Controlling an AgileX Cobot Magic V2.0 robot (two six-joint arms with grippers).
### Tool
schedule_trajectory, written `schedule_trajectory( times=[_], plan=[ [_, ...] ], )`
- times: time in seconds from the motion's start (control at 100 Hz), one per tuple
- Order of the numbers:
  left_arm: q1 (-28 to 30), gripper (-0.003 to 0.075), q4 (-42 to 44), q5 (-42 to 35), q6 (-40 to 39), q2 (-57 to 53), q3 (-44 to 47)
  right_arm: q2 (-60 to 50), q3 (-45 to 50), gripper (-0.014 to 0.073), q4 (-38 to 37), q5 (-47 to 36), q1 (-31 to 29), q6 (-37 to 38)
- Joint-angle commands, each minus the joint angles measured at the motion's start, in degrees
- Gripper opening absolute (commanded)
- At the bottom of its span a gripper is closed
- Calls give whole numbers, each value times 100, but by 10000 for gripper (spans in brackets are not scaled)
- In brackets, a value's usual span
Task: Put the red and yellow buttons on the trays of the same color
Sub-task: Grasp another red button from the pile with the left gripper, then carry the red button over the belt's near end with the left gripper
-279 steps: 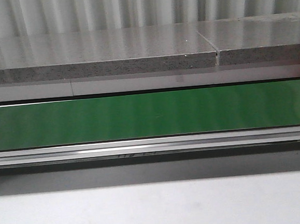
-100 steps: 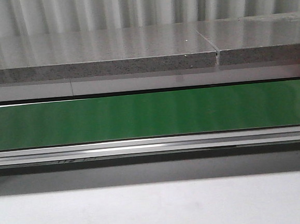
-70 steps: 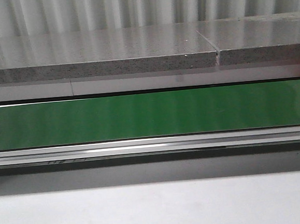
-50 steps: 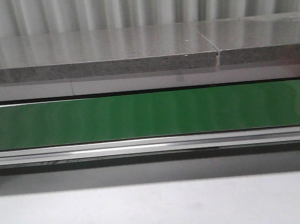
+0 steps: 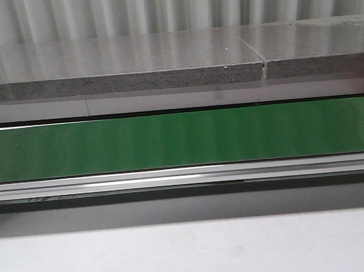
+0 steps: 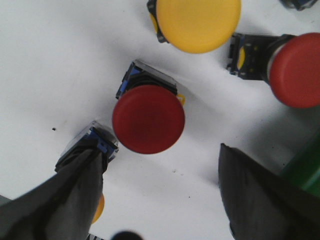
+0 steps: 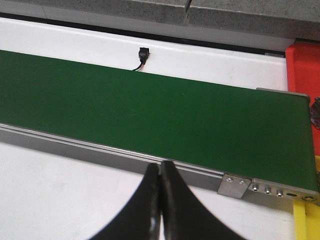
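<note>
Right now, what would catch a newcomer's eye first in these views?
The red button on the white table, between the open left gripper's fingers. A yellow button and another red one lie beyond. The green belt crosses the front view.

The front camera looks low and level across the green conveyor belt [image 5: 182,139]. The right wrist camera views that same belt obliquely from above; the left wrist camera looks down close over the white counter [image 6: 45,65].
</note>
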Motion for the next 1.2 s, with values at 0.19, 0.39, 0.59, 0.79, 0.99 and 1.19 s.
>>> schedule_trajectory(
  times=[0.19,0.39,0.59,0.79,0.99,1.19],
  plan=[
    [15,482,14,-114,-32,-5,-227,11,-151,-106,-35,-347,15,-62],
    [15,471,-14,-416,-54,79,-227,11,-151,-106,-35,-347,15,-62],
    [15,325,24,-449,-54,79,-227,11,-151,-106,-35,-347,15,-62],
    [15,239,-2,-462,-54,79,-227,11,-151,-106,-35,-347,15,-62],
    [15,238,-95,-456,-54,-210,-227,11,-151,-106,-35,-347,15,-62],
    [-74,238,-128,-290,44,-789,-227,11,-151,-106,-35,-347,15,-62]
  ],
)
